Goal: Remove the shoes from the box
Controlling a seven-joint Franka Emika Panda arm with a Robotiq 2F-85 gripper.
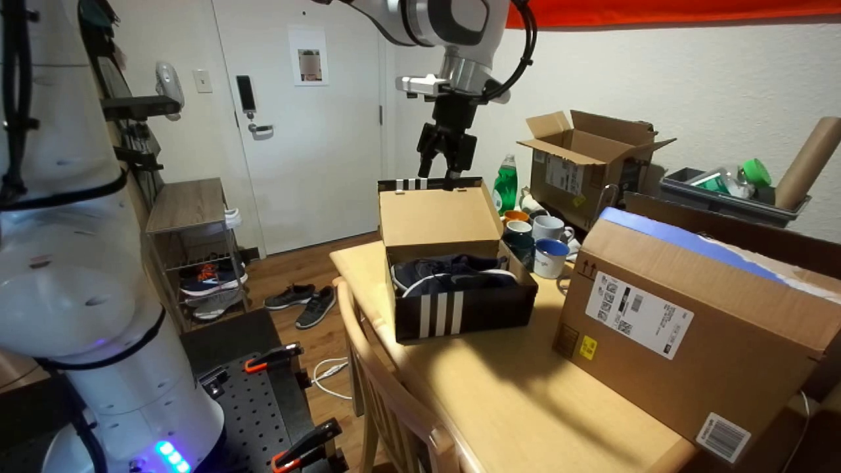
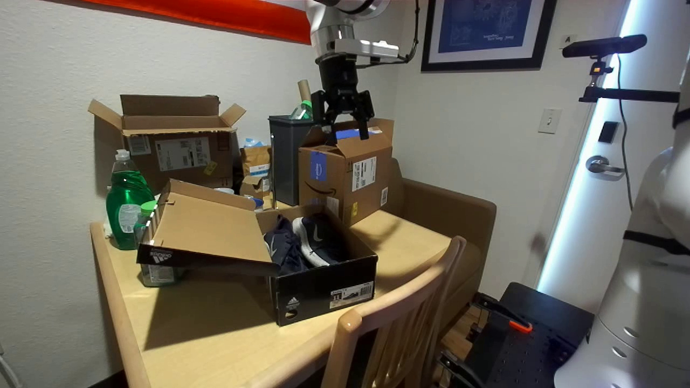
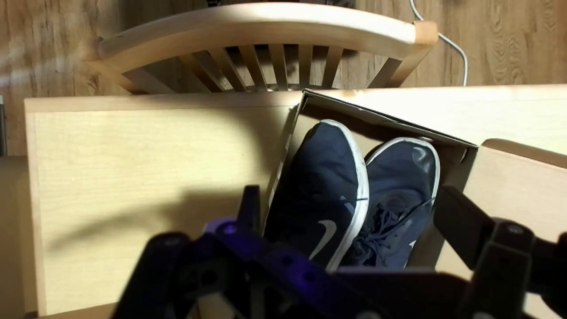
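Hovering above the open box (image 1: 496,309), with both shoes (image 1: 453,276) left to remove

The box is ready, but the removing itself has not yet happened. Its lid (image 2: 210,221) is folded back, to the left in an exterior view, so the shoes can be reached from above. Both lie inside next to each other, their toes pointing towards the chair (image 3: 266,22) at the far side of the table (image 3: 133,150) in the wrist view. There the left shoe (image 3: 328,177) is tipped onto its side, white swoosh showing, while the right shoe (image 3: 401,177) has its laces uppermost.

The gripper (image 2: 346,137) grasps nothing: its fingers (image 3: 460,221) stand wide apart, and it hangs above the box, touching neither shoe nor lid. I judge the step in hand to be lining up for the first grasp, so nearly all the work remains: lowering onto one shoe, closing on it, raising it over the walls, setting it down outside, then returning for its partner. The gripper covers the heel end in the wrist view, so I cannot tell whether either shoe is jammed against the wall there. If one is, the lift may drag the box along with it.
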